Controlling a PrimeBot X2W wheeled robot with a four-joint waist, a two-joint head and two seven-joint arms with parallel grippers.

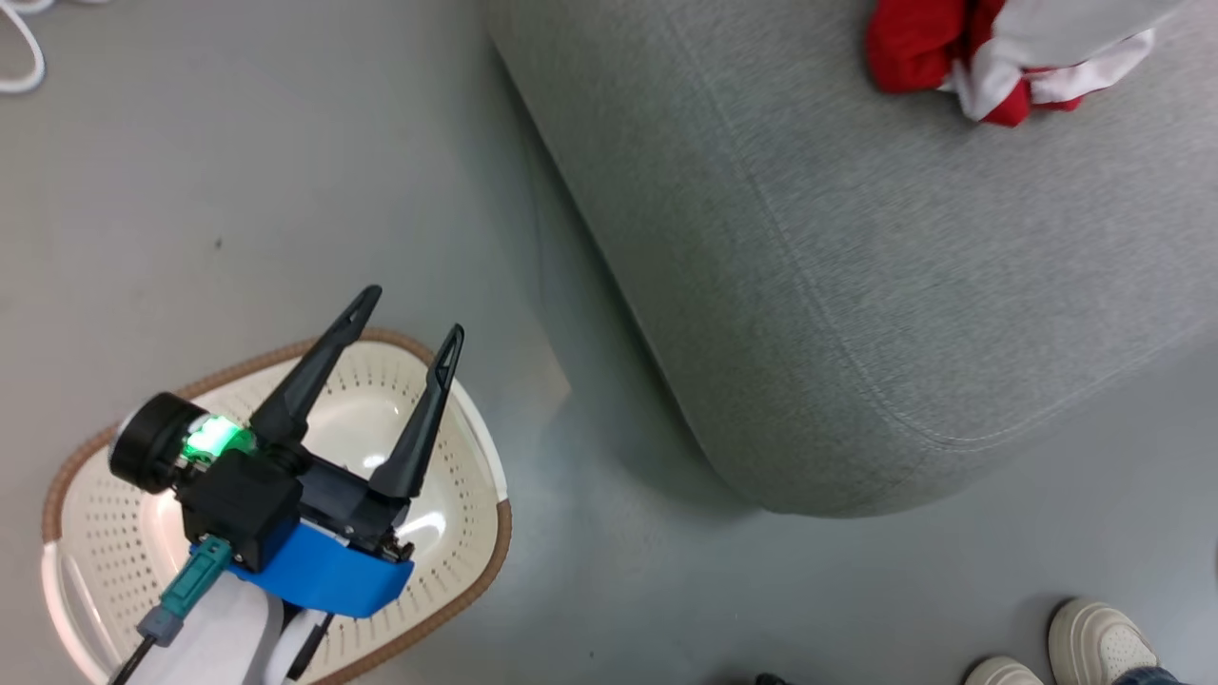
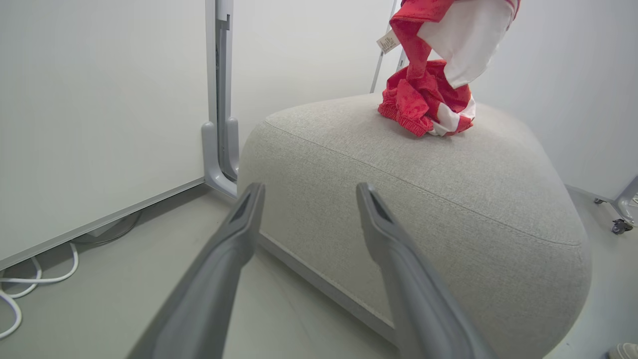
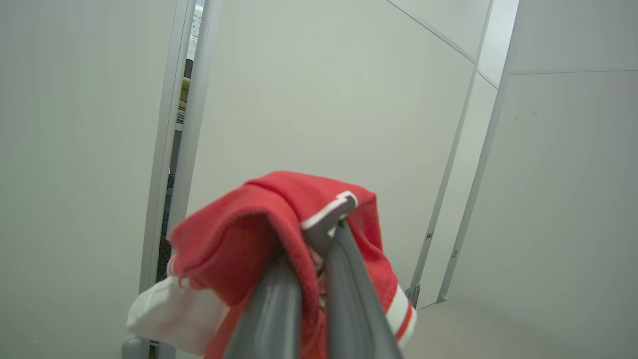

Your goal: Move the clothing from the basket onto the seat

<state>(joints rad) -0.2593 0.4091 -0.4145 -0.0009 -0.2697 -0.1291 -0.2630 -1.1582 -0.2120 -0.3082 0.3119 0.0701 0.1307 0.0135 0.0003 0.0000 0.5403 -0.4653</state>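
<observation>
The clothing (image 2: 428,99) hangs from the right pincer (image 3: 321,234), which is closed on the red fabric; its lower part lies bunched on the seat (image 2: 448,199); the left pincer (image 1: 413,310) stands wide above the basket (image 1: 95,533), beside the seat's corner; a person's shoes (image 1: 1094,637) stand on the floor (image 1: 238,190) near the seat; a white cable (image 2: 30,284) lies by the wall panel (image 2: 99,124).
</observation>
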